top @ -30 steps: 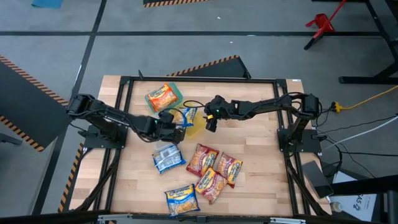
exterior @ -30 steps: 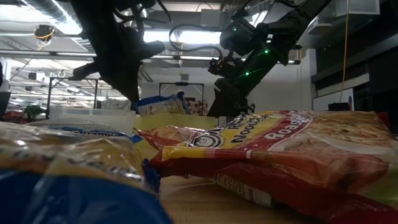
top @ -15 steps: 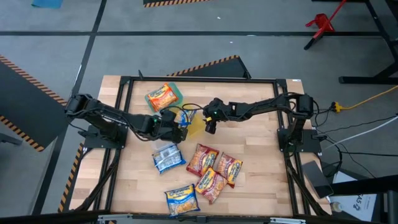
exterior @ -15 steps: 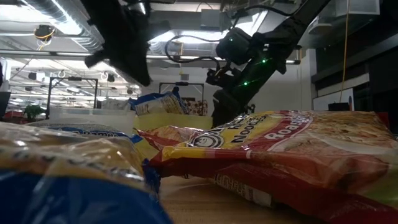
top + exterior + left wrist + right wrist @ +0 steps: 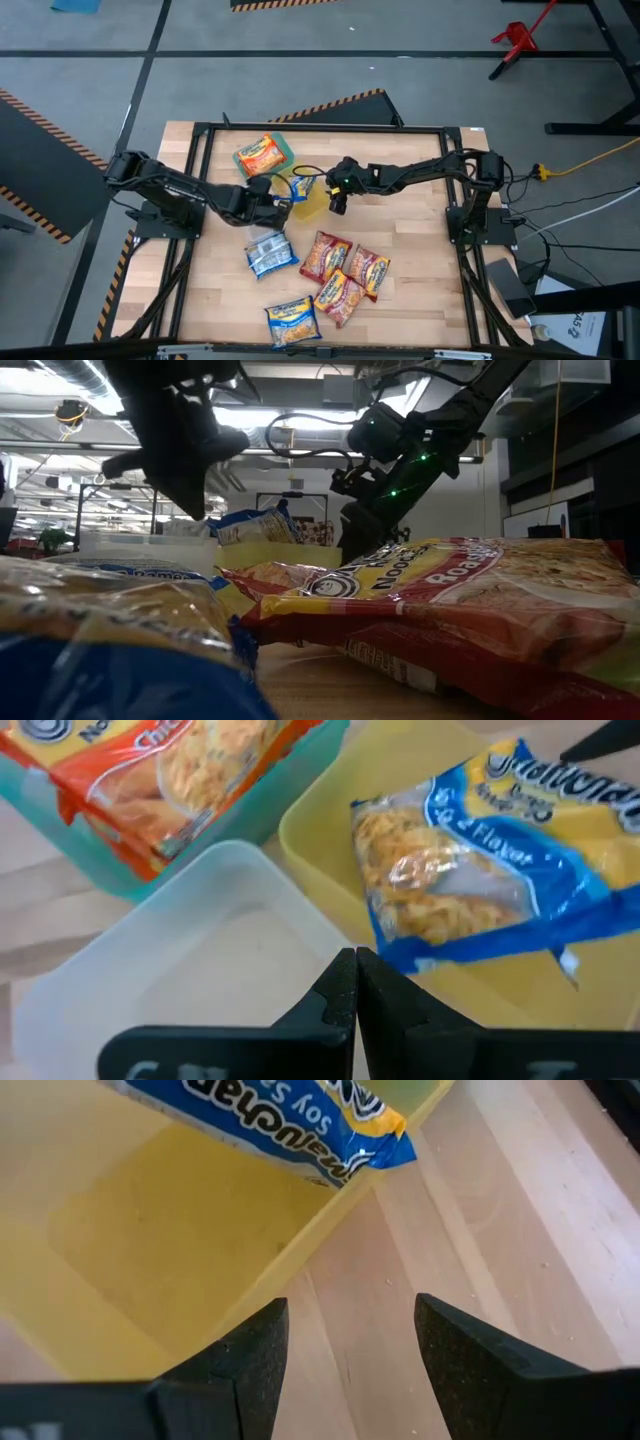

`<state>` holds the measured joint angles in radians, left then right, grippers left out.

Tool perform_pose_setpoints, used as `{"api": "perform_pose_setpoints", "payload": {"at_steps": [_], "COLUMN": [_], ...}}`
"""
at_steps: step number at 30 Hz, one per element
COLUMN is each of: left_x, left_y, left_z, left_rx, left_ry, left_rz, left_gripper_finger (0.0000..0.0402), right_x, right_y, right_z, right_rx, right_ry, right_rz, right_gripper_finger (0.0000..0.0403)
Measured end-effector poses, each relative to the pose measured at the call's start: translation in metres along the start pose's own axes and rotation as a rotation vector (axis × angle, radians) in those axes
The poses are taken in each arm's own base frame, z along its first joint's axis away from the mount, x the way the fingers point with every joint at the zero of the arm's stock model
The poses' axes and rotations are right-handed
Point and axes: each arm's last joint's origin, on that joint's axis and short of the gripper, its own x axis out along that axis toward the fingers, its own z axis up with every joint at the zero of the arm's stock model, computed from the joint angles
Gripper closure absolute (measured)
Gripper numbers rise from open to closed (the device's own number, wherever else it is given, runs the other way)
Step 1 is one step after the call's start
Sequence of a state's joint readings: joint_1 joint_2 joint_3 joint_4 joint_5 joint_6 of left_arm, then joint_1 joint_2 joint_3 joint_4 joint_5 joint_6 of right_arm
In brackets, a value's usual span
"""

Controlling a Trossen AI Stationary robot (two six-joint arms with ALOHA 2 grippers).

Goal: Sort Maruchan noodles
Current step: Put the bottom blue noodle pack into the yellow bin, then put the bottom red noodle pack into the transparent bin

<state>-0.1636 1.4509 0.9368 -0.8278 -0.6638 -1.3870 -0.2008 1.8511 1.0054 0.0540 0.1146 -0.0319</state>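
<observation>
A blue-and-yellow Maruchan packet (image 5: 480, 870) lies tilted in the yellow container (image 5: 312, 203), one end up near the rim. An orange packet (image 5: 170, 770) lies in the green container (image 5: 283, 150). My left gripper (image 5: 355, 975) is shut and hangs above the clear container (image 5: 200, 960), touching nothing. My right gripper (image 5: 345, 1350) is open just beyond the yellow container's wall (image 5: 330, 1210), over bare wood. More packets lie toward the near edge: a blue-and-white one (image 5: 270, 252), three red-brown ones (image 5: 340, 270) and a blue-and-yellow one (image 5: 292, 318).
The three containers stand close together at the table's middle, toward its far side. A black metal frame (image 5: 320, 128) runs round the wooden table top. In the low view, packets (image 5: 450, 600) fill the foreground. Bare wood lies to the right of the red-brown packets.
My left gripper has drawn back from the yellow container toward the table's left edge and tipped a little, staying shut. The blue-and-yellow packet has kept its place in the yellow container.
</observation>
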Motion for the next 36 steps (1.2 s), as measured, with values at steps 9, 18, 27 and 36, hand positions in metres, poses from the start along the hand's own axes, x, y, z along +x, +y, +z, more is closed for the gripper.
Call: {"api": "perform_pose_setpoints", "payload": {"at_steps": [9,18,27,36], "left_x": [0.013,0.000,-0.009,-0.047], "left_y": [-0.010,-0.036,-0.030,-0.032], "left_z": [0.005,0.013,0.010,0.008], "left_rx": [0.012,-0.008,0.011,0.104], "left_ry": [0.001,-0.031,0.014,-0.036], "left_rz": [-0.099,-0.330,-0.226,-0.345], "left_gripper_finger": [0.0401,0.0401,0.0401,0.0401], "right_x": [0.000,0.000,0.000,-0.004], "right_y": [0.001,0.001,0.001,-0.002], "right_z": [0.000,0.001,0.001,0.005], "right_rx": [0.001,0.002,0.002,-0.049], "right_ry": [-0.001,-0.009,-0.016,-0.020], "right_rz": [0.029,0.029,0.028,-0.051], "right_gripper_finger": [0.0196,0.0196,0.0196,0.0196]}}
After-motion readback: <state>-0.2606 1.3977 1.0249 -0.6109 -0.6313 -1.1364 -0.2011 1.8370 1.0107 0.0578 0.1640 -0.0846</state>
